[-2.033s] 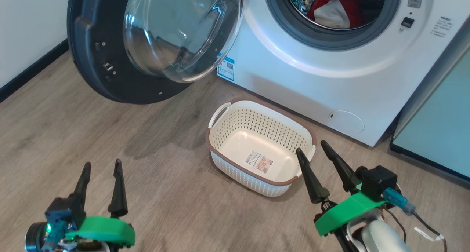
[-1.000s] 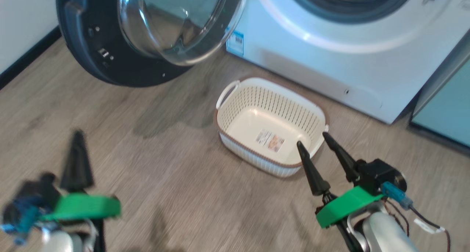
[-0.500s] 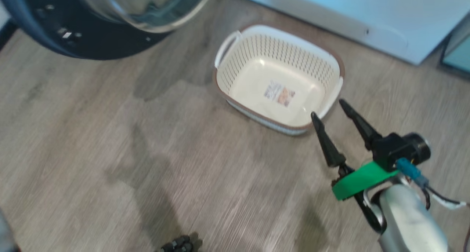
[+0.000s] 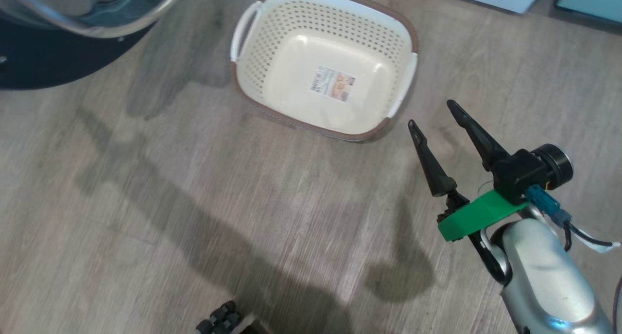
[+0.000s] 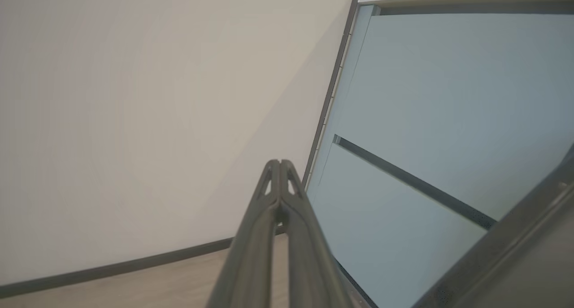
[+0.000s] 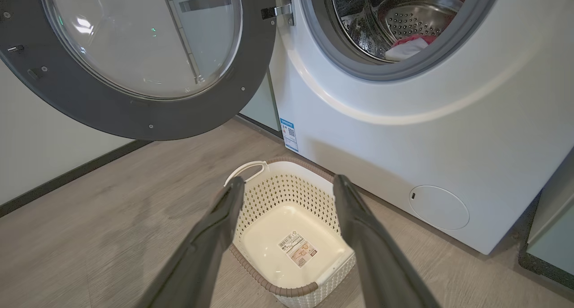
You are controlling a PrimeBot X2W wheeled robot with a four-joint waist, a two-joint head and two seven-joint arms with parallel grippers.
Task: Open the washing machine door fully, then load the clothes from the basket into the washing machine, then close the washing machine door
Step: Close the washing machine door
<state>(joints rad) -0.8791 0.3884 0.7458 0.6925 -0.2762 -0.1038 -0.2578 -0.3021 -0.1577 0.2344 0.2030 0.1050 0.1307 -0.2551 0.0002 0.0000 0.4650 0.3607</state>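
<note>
Your left end effector (image 5: 280, 164) is pointing at a pale wall (image 5: 134, 97) and a teal cabinet (image 5: 448, 97), its fingers (image 5: 264, 236) pressed fully together and gripping nothing. Farther right, the washing machine door (image 6: 134, 52) is hanging wide open above the floor (image 4: 146, 202). The basket (image 4: 362, 32) is sitting empty on that floor, just ahead and left of your right end effector (image 4: 431, 112), which is hovering spread wide, holding nothing and not touching it. The clothes (image 6: 406, 48) are lying inside the washing machine (image 6: 403, 133).
</note>
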